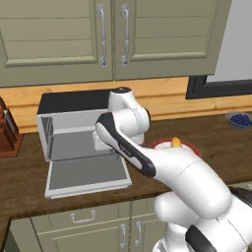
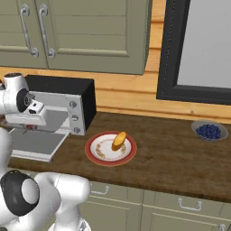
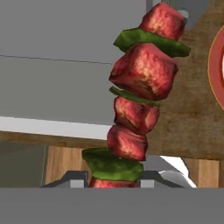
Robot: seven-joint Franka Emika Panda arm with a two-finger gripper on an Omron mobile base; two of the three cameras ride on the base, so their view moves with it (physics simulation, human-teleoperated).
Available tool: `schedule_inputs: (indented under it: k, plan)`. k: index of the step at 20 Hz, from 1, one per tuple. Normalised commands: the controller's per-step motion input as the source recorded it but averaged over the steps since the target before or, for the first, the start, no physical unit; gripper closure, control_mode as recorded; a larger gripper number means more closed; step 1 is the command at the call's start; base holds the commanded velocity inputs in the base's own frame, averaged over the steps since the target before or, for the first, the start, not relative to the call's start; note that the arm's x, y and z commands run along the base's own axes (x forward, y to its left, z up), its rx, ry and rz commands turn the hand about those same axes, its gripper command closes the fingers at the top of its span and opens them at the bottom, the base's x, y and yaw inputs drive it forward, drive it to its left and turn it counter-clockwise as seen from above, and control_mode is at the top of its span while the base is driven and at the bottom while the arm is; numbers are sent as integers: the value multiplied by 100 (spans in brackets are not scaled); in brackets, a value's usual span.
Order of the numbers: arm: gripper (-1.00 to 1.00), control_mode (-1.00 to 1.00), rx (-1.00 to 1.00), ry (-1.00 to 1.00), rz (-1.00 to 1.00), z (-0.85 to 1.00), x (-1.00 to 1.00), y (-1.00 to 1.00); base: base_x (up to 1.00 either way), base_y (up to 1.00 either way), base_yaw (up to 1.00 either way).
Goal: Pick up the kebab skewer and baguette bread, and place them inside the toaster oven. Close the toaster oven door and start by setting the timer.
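the jaws are closed on the skewer (image 3: pixel 139 94), holding it over the dropped-open door (image 1: pixel 88 175) of the oven (image 1: pixel 74 104) at the left of the desk (image 2: pixel 171 153). the bread (image 2: pixel 119 140) lies on a red-rimmed plate (image 2: pixel 97 155) just right of the oven.

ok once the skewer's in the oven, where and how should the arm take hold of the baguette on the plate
Grip the baguette bread across its middle, coming straight down from above. It is a stubby cylinder lying slanted on the red-rimmed plate, so its two long sides are free, while the plate blocks any low sideways approach. Turning the pincer crosswise to the loaf should hold best.
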Motion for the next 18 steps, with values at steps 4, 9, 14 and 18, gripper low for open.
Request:
schedule_inputs:
  k: [4,9,14,18]
  plan:
    - [100,-100,-4,0,0,0,60,100,0,0,0]
    - [100,-100,0,0,0,-22,27,95,0,0,0]
    - [100,-100,0,-2,-7,-38,20,39,0,0,0]
    - [100,-100,0,-7,-6,-7,27,28,0,0,0]
